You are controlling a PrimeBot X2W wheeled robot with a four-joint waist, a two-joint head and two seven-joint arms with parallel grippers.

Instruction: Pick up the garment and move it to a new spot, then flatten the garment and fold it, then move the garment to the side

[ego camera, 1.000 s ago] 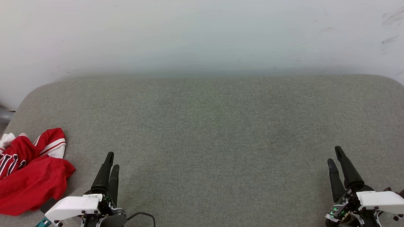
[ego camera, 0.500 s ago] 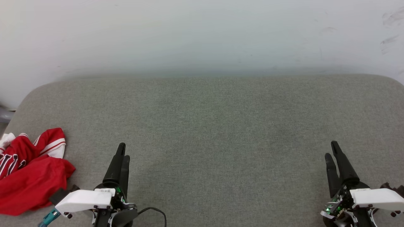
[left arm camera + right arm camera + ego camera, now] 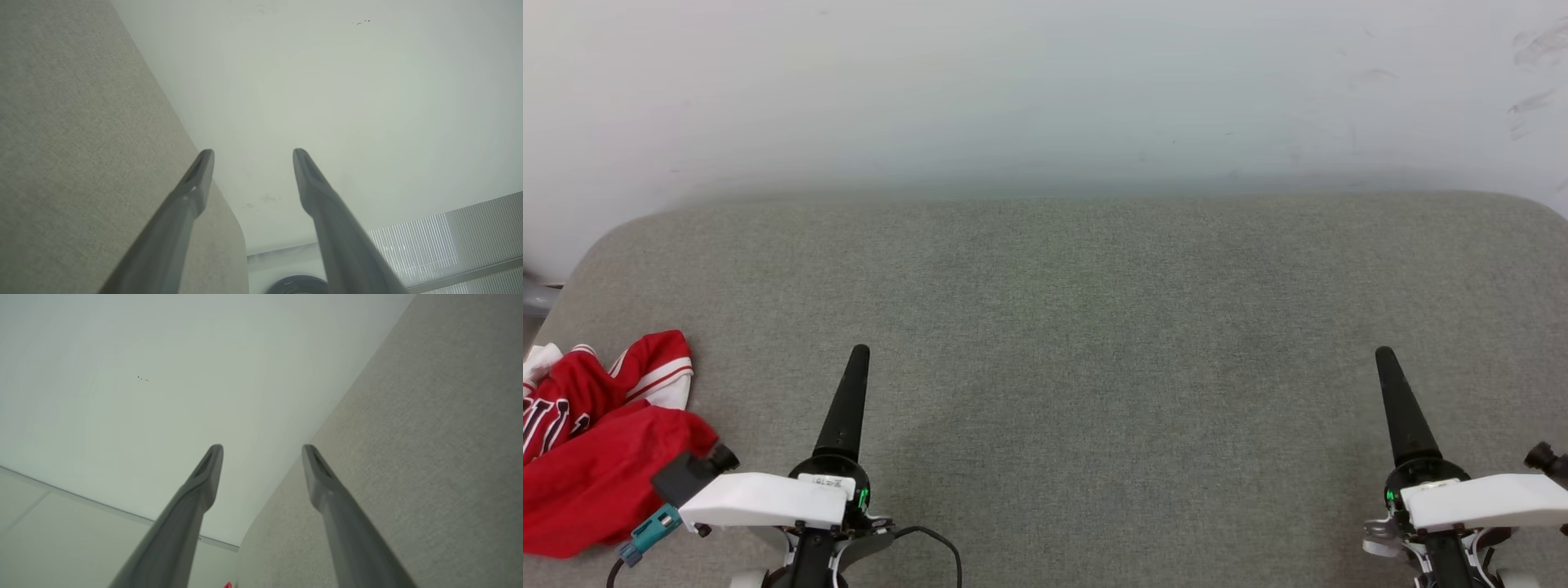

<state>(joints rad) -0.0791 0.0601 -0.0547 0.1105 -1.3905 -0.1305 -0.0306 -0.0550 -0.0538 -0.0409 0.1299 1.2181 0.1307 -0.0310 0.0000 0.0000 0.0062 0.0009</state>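
Garment (image 3: 596,474) pickup is not yet begun. Left pincer (image 3: 858,357) hovers with its fingers spread wide and empty, pointing forward over the grey desk (image 3: 1094,327). Right pincer (image 3: 1384,359) is the same, also empty. The crumpled red heap lies to the left of the left pincer, beside its wrist and well apart from the right one. I think the left pincer should turn left, descend on a raised fold and pinch there.

Garment (image 3: 596,482) crumpled, left edge of grey surface (image 3: 1094,327).
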